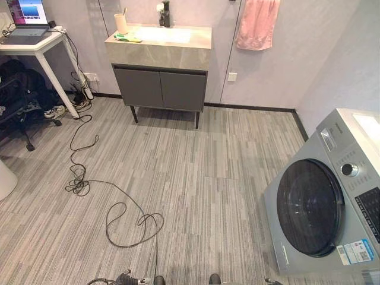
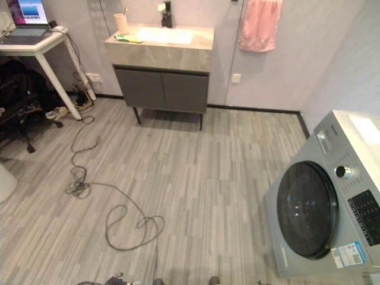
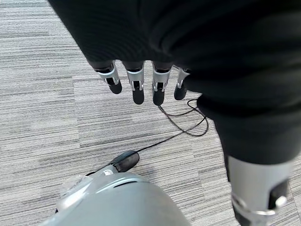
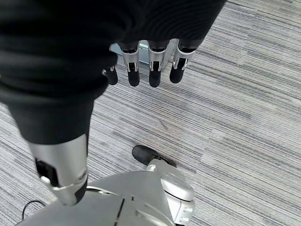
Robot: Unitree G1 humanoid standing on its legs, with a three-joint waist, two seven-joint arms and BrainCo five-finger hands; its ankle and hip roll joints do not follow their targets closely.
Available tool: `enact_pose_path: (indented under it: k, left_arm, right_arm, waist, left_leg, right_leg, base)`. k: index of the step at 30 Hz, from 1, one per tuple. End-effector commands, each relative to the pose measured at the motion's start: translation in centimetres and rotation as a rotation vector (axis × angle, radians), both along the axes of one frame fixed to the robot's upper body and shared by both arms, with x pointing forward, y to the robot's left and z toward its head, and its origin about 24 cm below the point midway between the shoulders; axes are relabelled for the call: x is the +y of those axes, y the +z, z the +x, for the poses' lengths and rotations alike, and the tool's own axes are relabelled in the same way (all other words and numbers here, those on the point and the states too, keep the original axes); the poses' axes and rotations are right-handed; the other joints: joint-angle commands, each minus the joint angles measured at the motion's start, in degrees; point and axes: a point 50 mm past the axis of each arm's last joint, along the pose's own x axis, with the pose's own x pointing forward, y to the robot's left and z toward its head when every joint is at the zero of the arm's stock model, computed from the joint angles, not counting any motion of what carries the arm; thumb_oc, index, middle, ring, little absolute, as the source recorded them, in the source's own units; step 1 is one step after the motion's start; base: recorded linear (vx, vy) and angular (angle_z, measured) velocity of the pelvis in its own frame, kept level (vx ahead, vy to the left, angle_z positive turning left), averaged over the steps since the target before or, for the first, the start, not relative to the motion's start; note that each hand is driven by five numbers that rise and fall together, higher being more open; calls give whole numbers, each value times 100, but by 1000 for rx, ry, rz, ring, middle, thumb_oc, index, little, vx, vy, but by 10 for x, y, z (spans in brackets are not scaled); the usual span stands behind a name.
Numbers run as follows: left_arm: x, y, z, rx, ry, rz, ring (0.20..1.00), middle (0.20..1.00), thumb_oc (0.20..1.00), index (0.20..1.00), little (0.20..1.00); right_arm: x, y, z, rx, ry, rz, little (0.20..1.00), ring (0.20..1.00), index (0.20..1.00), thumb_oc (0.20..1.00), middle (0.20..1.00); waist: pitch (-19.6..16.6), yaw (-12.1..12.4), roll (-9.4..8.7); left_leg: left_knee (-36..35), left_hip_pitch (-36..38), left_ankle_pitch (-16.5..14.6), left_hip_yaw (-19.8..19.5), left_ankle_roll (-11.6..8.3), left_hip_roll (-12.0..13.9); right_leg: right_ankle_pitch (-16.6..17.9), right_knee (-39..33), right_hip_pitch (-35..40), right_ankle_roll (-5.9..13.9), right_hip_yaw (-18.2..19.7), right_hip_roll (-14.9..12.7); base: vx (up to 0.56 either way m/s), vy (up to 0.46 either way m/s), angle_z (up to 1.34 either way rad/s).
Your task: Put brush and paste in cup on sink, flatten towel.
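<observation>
Robot well back from sink (image 1: 199, 37), across bare floor; nothing begun yet. Left hand (image 3: 141, 82) and right hand (image 4: 150, 70) hang at sides, fingers straight and relaxed, holding nothing. Cup (image 1: 120, 23) on counter far ahead of both hands, brush handle seemingly in it; green-yellow item (image 1: 129, 38), perhaps paste, just beside. Pink towel (image 1: 257, 22) on wall, ahead of right hand. Next, I judge: walk up to sink.

Lit brightly and evenly from overhead, with only soft, faint shadows across the floor (image 1: 196, 178). Glaring white at the sink (image 1: 168, 34) and on top of the washing machine (image 1: 369, 126); pale reflections in its door (image 1: 309, 208); deeper shade under the cabinet (image 1: 160, 89).
</observation>
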Motion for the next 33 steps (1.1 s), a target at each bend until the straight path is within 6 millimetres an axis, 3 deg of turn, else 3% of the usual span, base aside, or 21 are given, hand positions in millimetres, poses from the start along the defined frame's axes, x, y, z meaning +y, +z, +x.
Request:
enact_pose_path:
  k: [1, 9, 19, 24, 26, 28, 33]
  left_arm:
    - [0, 5, 23, -46, -63, 17, 1000, 1000, 1000, 1000, 1000]
    - [8, 2, 4, 18, -46, 44, 1000, 1000, 1000, 1000, 1000]
    - [9, 4, 10, -14, -32, 39, 1000, 1000, 1000, 1000, 1000]
    - [15, 10, 23, -89, -2, 45, 1000, 1000, 1000, 1000, 1000]
    - [19, 16, 38, -156, 42, 45, 1000, 1000, 1000, 1000, 1000]
    - [16, 19, 49, -214, 90, 64, 1000, 1000, 1000, 1000, 1000]
    - [19, 21, 53, -242, 153, 63, 1000, 1000, 1000, 1000, 1000]
  right_arm:
    - [-11, 7, 23, -64, 2, -48, 1000, 1000, 1000, 1000, 1000]
    - [-14, 9, 27, -81, -6, -64, 1000, 1000, 1000, 1000, 1000]
    - [-3, 8, 31, -108, -15, -12, 1000, 1000, 1000, 1000, 1000]
    - [-2, 16, 48, -224, -83, 29, 1000, 1000, 1000, 1000, 1000]
    - [0, 26, 68, -319, -83, 44, 1000, 1000, 1000, 1000, 1000]
    - [-16, 19, 55, -266, -234, 5, 1000, 1000, 1000, 1000, 1000]
    - [-18, 26, 70, -315, -204, -21, 1000, 1000, 1000, 1000, 1000]
  waist:
    - [32, 4, -1]
    - [36, 46, -2]
    - [35, 45, -22]
    - [99, 25, -17]
    - [266, 16, -76]
    - [470, 140, -86]
    - [469, 172, -129]
  left_leg:
    - [60, 116, -94, 432, -207, 108]
    - [60, 98, -105, 394, -199, 83]
    - [60, 223, -170, 430, -170, 79]
    - [60, 410, -161, 456, -116, 123]
    - [612, 131, -260, 432, -85, 174]
    - [1501, -380, -624, 202, -5, 135]
    - [1982, -531, -886, 120, 33, 166]
  right_leg:
    - [246, -1, -221, 497, -72, -331]
    - [258, -1, -238, 506, -94, -349]
    - [209, -1, -135, 497, -70, -335]
    - [14, 349, -136, 434, -10, -289]
    - [-201, 903, -437, 363, 107, -288]
    - [-560, 1635, -780, 298, 82, -305]
    - [-719, 2033, -900, 284, -9, -320]
  base:
    - [0, 0, 0]
    - [0, 0, 0]
    - [8, 0, 0]
    - [28, -1, 0]
    - [-112, -22, -6]
    - [-137, -10, -6]
    - [20, -13, 15]
